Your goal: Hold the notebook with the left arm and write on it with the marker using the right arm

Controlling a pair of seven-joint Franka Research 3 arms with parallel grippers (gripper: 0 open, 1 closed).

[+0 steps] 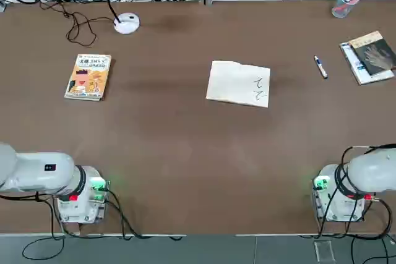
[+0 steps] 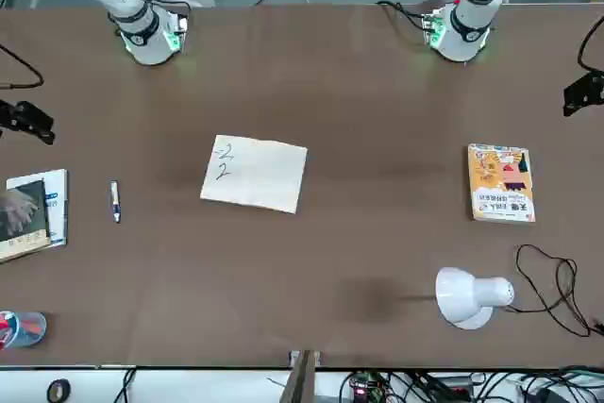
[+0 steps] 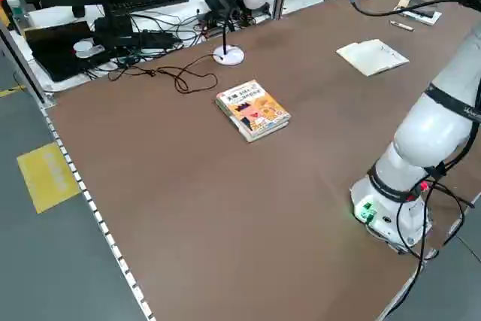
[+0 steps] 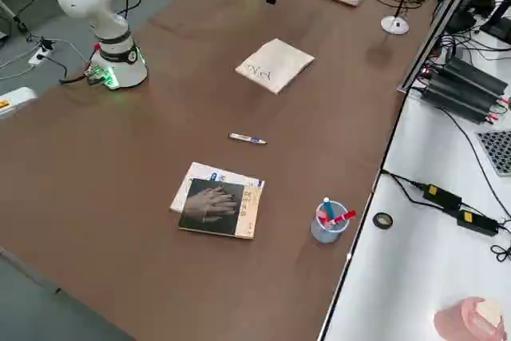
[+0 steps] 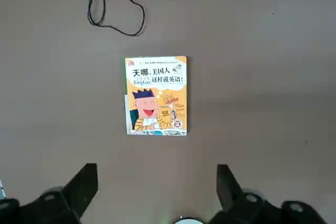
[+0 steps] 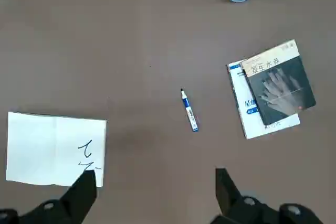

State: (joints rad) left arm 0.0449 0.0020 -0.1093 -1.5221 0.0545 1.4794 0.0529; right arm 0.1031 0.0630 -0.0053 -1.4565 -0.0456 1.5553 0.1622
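The cream-white notebook (image 1: 238, 83) lies flat near the table's middle, with dark squiggles on its right part; it also shows in the right wrist view (image 6: 55, 149). The marker (image 1: 320, 67), white with a blue cap, lies alone to its right (image 6: 189, 110). My right gripper (image 6: 155, 190) hangs high over the table, open and holding nothing, looking down on both marker and notebook. My left gripper (image 5: 157, 190) is also raised and open, over the orange-yellow book on the left, far from the notebook.
The orange-yellow illustrated book (image 1: 88, 76) lies at the left. A book with a dark hand-picture cover (image 1: 371, 57) and a plastic cup of pens (image 1: 343, 4) are at the far right. A white desk lamp (image 1: 127, 23) and its cable occupy the back left.
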